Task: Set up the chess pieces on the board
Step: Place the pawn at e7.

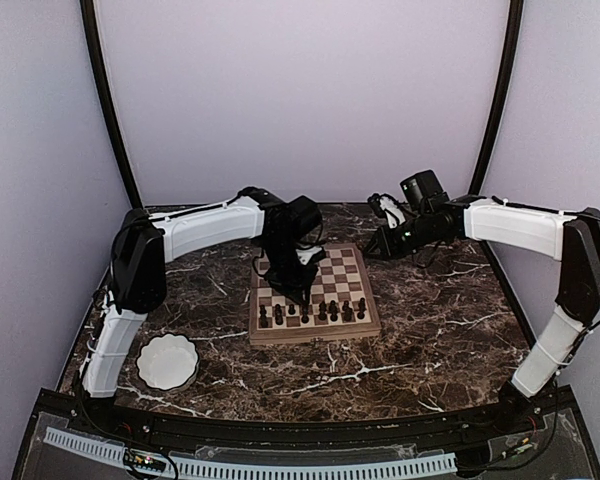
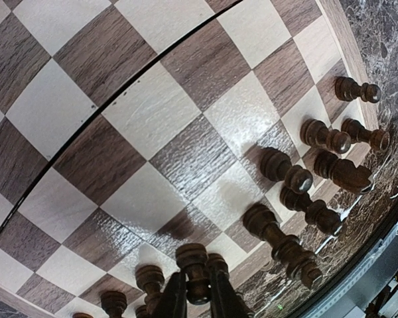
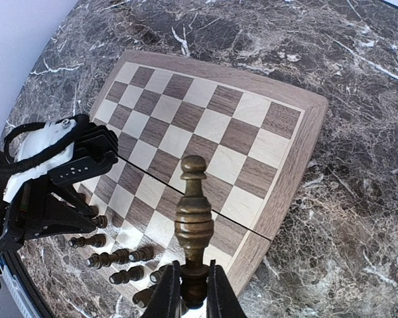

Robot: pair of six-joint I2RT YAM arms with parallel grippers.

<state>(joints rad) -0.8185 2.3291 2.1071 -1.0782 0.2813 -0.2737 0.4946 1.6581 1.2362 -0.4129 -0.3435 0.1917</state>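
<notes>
The board (image 1: 342, 272) lies mid-table, with several dark chess pieces (image 1: 320, 312) standing in its two nearest rows. My left gripper (image 1: 300, 288) hangs low over the board's near left part, shut on a dark pawn (image 2: 193, 258) that sits between the fingers (image 2: 170, 299). Other pieces (image 2: 285, 170) stand on the squares around it. My right gripper (image 1: 375, 245) hovers above the board's far right corner. It is shut on the base of a taller brown piece (image 3: 194, 222), which points out over the board (image 3: 205, 126).
A white scalloped bowl (image 1: 167, 361) sits on the dark marble table (image 1: 440, 330) at the near left. The left arm (image 3: 50, 185) shows over the board's piece rows in the right wrist view. Purple walls close in the back and both sides.
</notes>
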